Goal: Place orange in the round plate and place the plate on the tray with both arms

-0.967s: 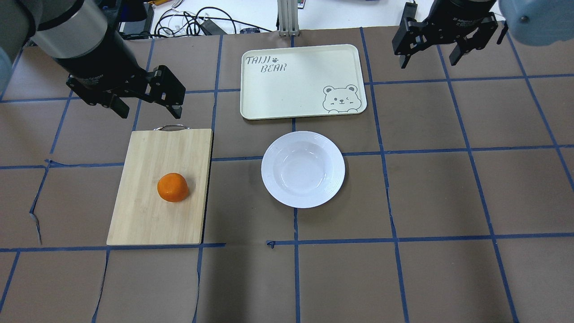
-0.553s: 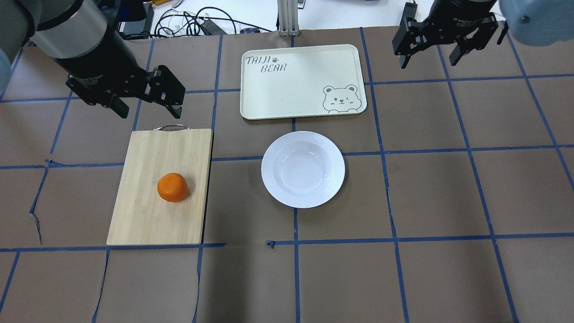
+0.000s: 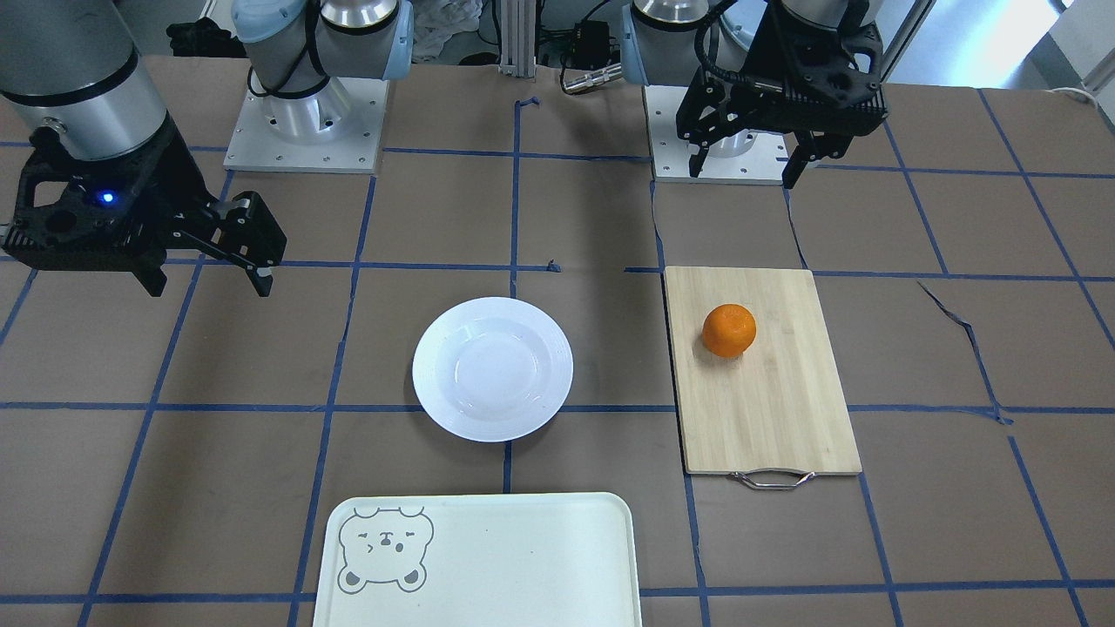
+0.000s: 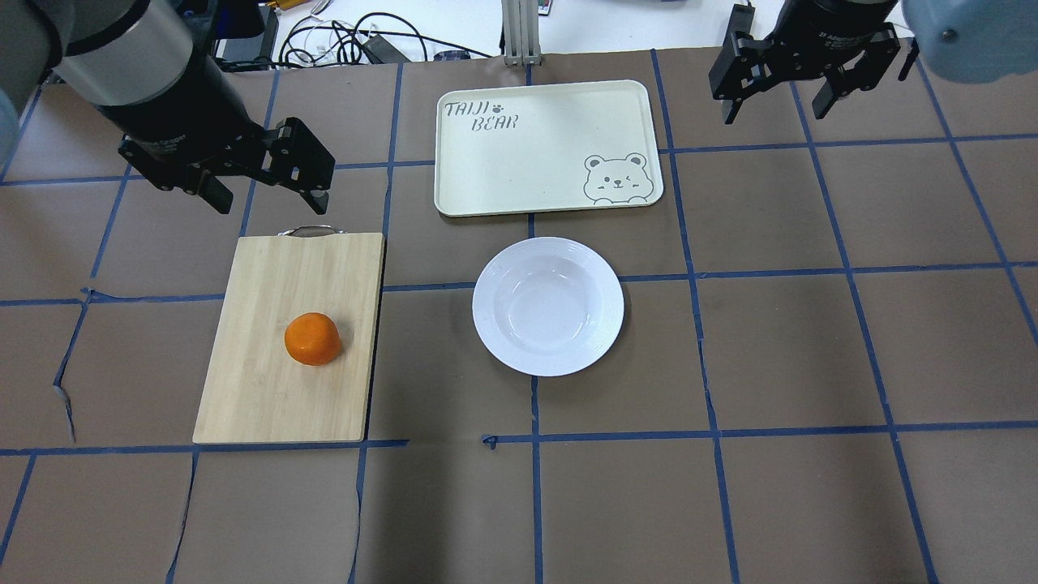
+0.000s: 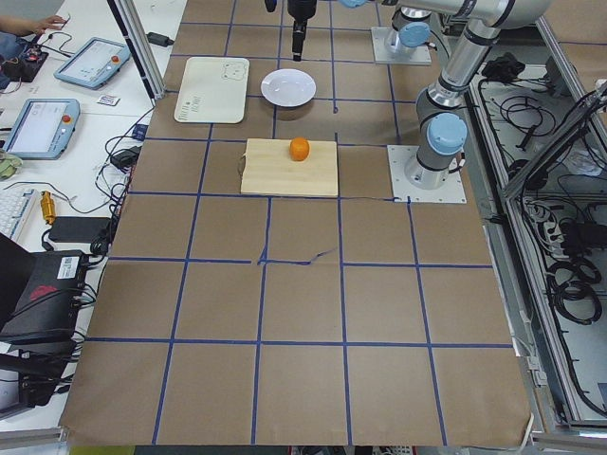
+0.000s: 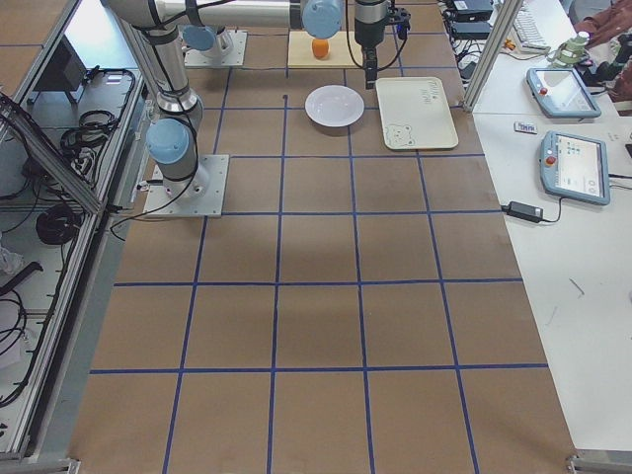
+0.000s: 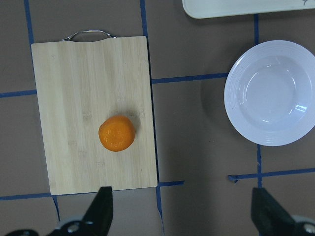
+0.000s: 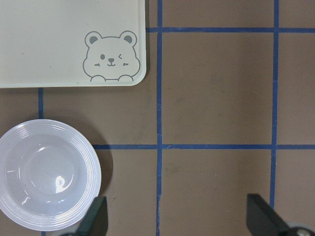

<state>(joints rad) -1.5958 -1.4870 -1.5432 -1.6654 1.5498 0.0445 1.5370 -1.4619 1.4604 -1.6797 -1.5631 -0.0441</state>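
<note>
An orange (image 4: 312, 339) sits on a wooden cutting board (image 4: 268, 397) on the robot's left side of a brown table (image 4: 811, 341) crossed with blue tape lines. The fruit lies near the middle of the board, a little toward the edge that faces the plate. The board's metal handle (image 4: 307, 231) points away from the robot.

A glossy white round plate (image 4: 485, 312) rests flat on the table to the right of the board, apart from it, near the table's centre line. Just beyond the plate, not touching it, lies the cream rectangular tray (image 4: 535, 154), with a grey bear face (image 4: 615, 179) drawn in the corner nearest the plate and lettering in the opposite corner.

The left gripper (image 4: 270, 199) hangs above the table near the end of the board opposite the handle, its jaws spread wide. In the left wrist view its two black fingers (image 7: 101, 211) stand far apart at the bottom edge, with the orange, the board and the plate all seen below.

The right gripper (image 4: 773, 112) hovers to the right of the plate, well apart from it, its jaws also spread. The right wrist view looks down on the bear corner of the tray and part of the plate.
</note>
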